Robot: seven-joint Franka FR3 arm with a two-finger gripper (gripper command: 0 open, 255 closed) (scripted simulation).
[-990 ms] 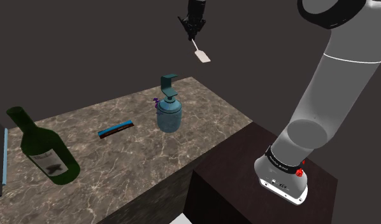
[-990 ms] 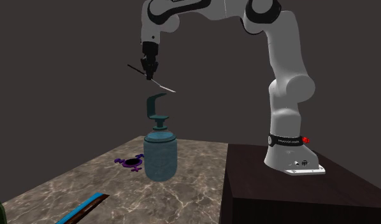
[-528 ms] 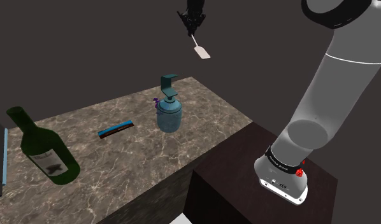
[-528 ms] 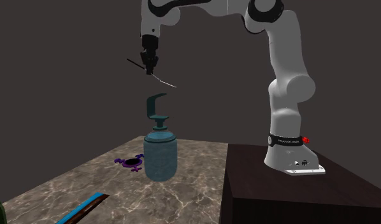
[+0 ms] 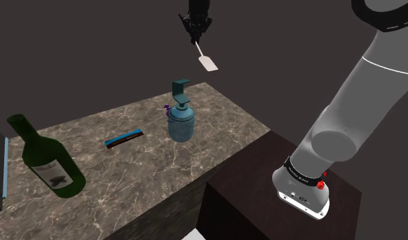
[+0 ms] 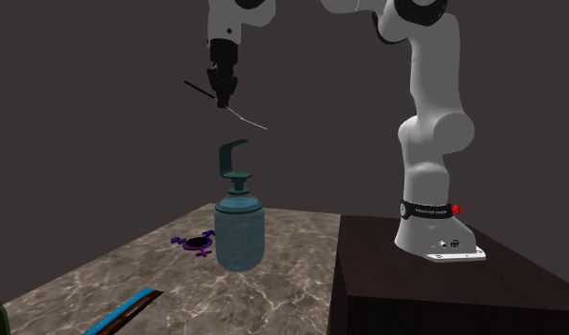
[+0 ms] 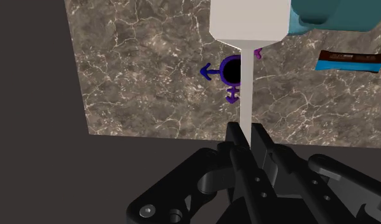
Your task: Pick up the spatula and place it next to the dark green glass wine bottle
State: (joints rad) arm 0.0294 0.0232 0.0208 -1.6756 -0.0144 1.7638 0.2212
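Wrist view: I see the gripper (image 7: pixel 245 137) clamped on the white spatula (image 7: pixel 250 28) by its thin handle. The blade projects past the fingertips, above a purple ornament (image 7: pixel 232 71). The shoulder view adds the dark green wine bottle (image 5: pixel 46 160) on the marble counter (image 5: pixel 148 170), well apart from the raised spatula.

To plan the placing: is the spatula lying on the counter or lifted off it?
Lifted. The gripper clasps the spatula by its handle, high above the counter and the soap dispenser.
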